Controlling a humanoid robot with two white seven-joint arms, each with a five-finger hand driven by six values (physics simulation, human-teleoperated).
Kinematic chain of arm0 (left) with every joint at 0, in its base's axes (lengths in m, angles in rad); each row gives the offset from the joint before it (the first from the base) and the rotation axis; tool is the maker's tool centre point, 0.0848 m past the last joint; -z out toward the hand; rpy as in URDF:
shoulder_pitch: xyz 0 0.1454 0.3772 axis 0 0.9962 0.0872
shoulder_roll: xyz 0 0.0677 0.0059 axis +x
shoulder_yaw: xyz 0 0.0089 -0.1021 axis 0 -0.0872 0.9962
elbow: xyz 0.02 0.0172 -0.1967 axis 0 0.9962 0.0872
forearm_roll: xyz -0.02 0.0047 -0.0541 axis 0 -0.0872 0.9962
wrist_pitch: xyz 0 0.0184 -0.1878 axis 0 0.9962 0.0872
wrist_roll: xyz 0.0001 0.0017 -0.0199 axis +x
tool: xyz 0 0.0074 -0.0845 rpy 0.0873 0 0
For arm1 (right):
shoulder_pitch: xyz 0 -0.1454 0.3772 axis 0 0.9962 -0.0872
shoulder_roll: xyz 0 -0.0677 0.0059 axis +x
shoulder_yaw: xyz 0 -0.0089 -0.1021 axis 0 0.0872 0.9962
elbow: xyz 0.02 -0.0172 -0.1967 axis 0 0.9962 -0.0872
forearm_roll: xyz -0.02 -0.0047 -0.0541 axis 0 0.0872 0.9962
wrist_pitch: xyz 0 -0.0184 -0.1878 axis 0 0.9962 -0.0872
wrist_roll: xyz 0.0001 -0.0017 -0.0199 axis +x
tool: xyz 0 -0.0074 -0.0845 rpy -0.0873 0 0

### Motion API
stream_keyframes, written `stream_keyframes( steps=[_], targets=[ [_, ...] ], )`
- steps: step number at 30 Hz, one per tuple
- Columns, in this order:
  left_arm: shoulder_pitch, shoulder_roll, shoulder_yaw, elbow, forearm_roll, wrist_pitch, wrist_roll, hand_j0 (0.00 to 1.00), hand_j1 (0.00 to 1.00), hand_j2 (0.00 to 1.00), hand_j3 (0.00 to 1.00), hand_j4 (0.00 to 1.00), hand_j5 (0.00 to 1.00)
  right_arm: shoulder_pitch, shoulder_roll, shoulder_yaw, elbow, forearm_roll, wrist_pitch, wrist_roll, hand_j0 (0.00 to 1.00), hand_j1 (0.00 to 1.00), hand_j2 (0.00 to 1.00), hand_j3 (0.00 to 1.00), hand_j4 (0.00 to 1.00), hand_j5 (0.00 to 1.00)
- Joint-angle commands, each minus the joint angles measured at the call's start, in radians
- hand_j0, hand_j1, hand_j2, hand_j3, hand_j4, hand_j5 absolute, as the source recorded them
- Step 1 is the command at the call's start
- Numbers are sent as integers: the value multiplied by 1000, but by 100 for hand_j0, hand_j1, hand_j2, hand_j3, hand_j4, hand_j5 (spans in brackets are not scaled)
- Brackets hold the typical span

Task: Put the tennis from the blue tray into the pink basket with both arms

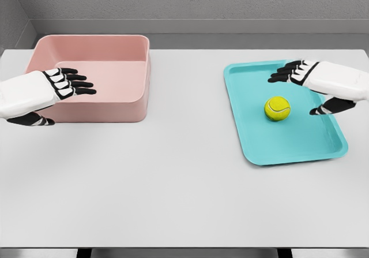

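While the tennis ball [277, 108] lies loose near the middle of the blue tray [253, 148] on the right side of the table [184, 200], nothing is held by either hand. The right hand [314, 85] is poised just beside the ball, fingers extended above it and thumb lowered to the ball's right, so that an open span is presented without contact. The left hand [55, 90] is held flat and spread over the near left part of the pink basket [104, 44], which is seen to be empty. The ball is judged to be light, springy and felt-covered, so a fair grip is expected, though rolling on the smooth tray is likely if it is nudged. It would best be taken across its widest part, fingers and thumb opposed.
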Motion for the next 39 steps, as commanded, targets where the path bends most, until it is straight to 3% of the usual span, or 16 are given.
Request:
stream_keyframes(
  steps=[1, 3, 8, 14, 16, 22, 30, 39],
  targets=[
    [0, 0, 1, 0, 6, 1, 0, 100, 100, 100, 100, 100, 100, 0, 47, 9, 39, 0, 1, 96, 100, 100, 100, 100, 100, 100],
    [0, -1, 1, -2, 6, 1, 0, 100, 100, 100, 100, 100, 100, -17, 110, 18, 106, 7, 1, 156, 100, 100, 100, 100, 100, 100],
    [2, -13, -1, -5, 3, 1, 0, 100, 100, 100, 100, 100, 100, -117, 188, 116, 218, 20, 1, 159, 100, 100, 100, 100, 100, 100],
    [2, -18, -1, 0, -3, 1, 0, 100, 100, 100, 100, 100, 100, -132, 219, 150, 275, 75, 1, 163, 100, 100, 100, 100, 100, 100],
    [5, -26, -2, 0, -9, 1, 0, 100, 100, 100, 100, 100, 100, -140, 262, 153, 312, 109, 1, 163, 100, 100, 100, 100, 100, 100],
    [12, -38, -2, -2, -12, 1, 0, 100, 100, 100, 100, 100, 100, -147, 297, 156, 365, 147, 1, 163, 100, 100, 100, 100, 100, 100],
    [17, -13, -4, -6, -14, 1, -115, 100, 100, 100, 100, 100, 100, -158, 345, 153, 442, 188, 1, 169, 100, 100, 100, 100, 100, 100],
    [9, -12, -2, -8, -80, 1, -141, 100, 100, 100, 100, 100, 100, -163, 343, 152, 451, 193, 1, 171, 95, 95, 95, 95, 95, 95]
  ],
)
